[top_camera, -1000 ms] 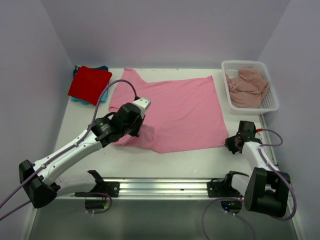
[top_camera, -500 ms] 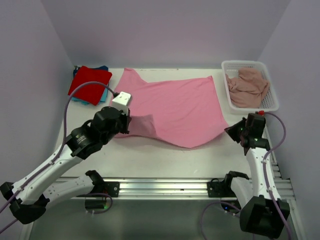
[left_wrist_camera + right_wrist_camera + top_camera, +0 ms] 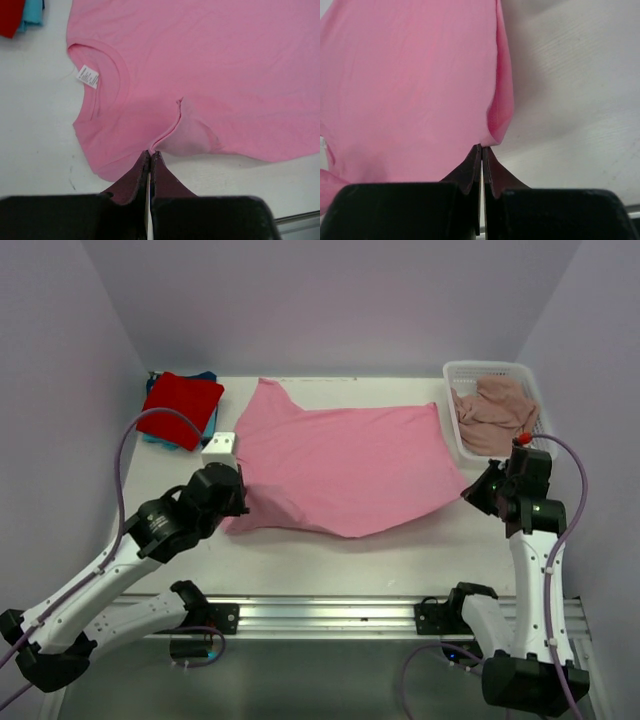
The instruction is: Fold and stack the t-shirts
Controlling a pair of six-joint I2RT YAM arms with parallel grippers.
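Your left gripper (image 3: 150, 152): clamped on the near-left edge of the bright pink cloth t-shirt (image 3: 350, 460), spread mid-table. Your right gripper (image 3: 481, 146): clamped on its right corner. Beyond: red cloth t-shirt (image 3: 180, 408) atop teal-blue one (image 3: 31, 12); dusty-pink t-shirt (image 3: 495, 415) in white mesh basket (image 3: 490, 367).

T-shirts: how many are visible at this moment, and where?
4. Bright pink t-shirt spread mid-table; red t-shirt folded at far left, atop the teal-blue t-shirt; dusty-pink t-shirt crumpled in the basket, which may hide more.
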